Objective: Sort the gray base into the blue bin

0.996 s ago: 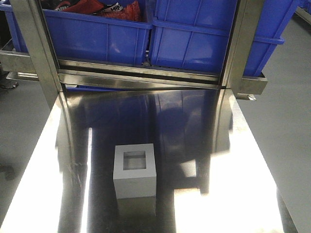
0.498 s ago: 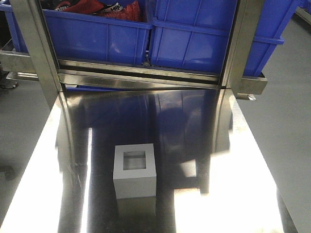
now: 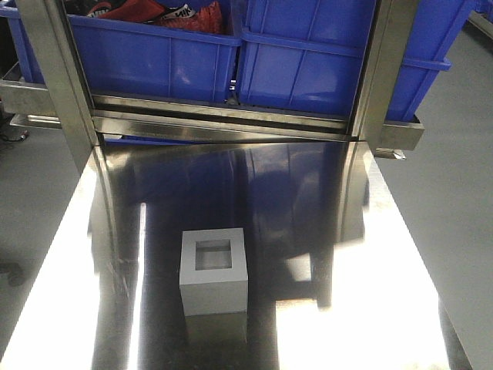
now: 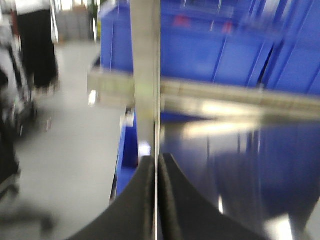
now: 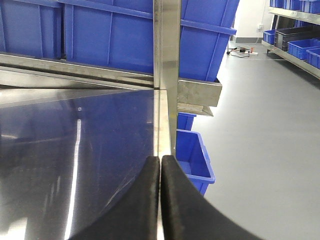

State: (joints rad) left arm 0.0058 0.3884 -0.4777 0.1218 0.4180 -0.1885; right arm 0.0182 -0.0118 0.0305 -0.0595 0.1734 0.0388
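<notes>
1. Since neither arm shows in the front view and the gray base (image 3: pixel 213 270) stands alone, I judge the task to be at its opening step: approach, with no grasp yet made. The steel surface (image 3: pixel 370 254) is polished and mirror-like, with strong glare bands. It carries only the base.
2. The blue bin (image 3: pixel 308 73) is glossy and deep. It sits on a steel rack (image 3: pixel 223 116) behind the far edge of the surface, raised above it, and its interior is hidden from this view. A neighbouring bin (image 3: pixel 154 62) to its left holds red and black items. I take the right-hand one as the target but cannot be certain.
3. The gray base is a matte light-gray cube, upright, with its square recess facing up. It stands toward the near end of the surface, slightly left of centre and well apart from both bins. Its side walls are flat and plain, so I judge it easy to pinch across two opposite faces.
4. The left end effector (image 4: pixel 156 159) has its fingers pressed together with nothing between them. Its view is blurred and faces a rack post. The right end effector (image 5: pixel 160 160) is likewise clenched and empty, facing the right post and the edge of the surface. The base appears in neither wrist view. For the next move, I judge that one arm must swing inward, spread its fingers wider than the cube and descend square to its faces. The later carry will need height to clear the rack rail and the bin rim.
</notes>
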